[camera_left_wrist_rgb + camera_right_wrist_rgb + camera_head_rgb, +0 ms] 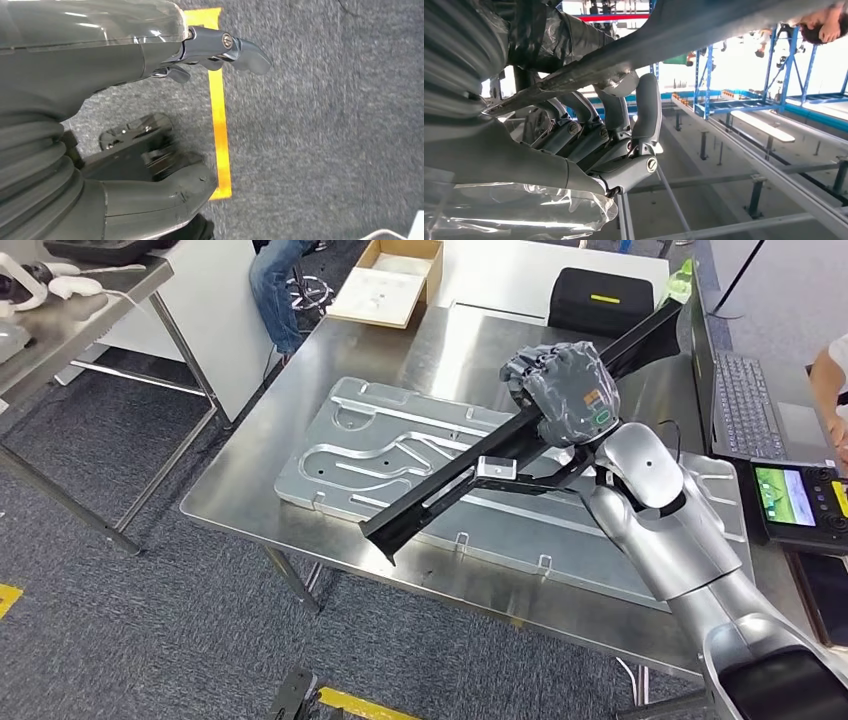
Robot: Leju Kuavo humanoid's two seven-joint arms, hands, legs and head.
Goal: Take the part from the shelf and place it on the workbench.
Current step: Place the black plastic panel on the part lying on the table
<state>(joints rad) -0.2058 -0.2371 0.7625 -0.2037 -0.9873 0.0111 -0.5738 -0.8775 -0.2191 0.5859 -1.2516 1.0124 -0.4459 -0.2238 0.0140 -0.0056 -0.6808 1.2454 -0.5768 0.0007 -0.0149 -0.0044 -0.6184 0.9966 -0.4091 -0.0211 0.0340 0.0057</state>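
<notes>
— What can't you make out from here?

— The right hand [562, 390] is wrapped in clear plastic, and from above its bent fingers only partly show. In the right wrist view the fingers [647, 107] curl up around the underside of the part [500, 445], so it grips it. The far end of that long black part runs up toward one o'clock and ends by something green [682, 282] that I cannot identify. The near end points to seven o'clock, short of the table's front edge.

— And is the part down on the workbench [260, 475]?

— It lies across the embossed metal plate [350, 455], but whether it touches the plate or hangs just over it I cannot tell.

— The other hand?

— The left hand [150, 100] shows over grey carpet and a yellow floor line [220, 125]. One finger juts straight out, the thumb sits apart from it, and nothing is in it.

— Count things for me.

— One black part, one plate, one steel workbench. At twelve o'clock one cardboard box [392, 280], beside it one black case [602, 300]. At three o'clock one laptop [745, 400], cut off at the edge, and one small lit screen [786, 495]. Two people, each half out of frame: jeans [275, 290] at eleven o'clock, an arm [828, 380] at three.
</notes>
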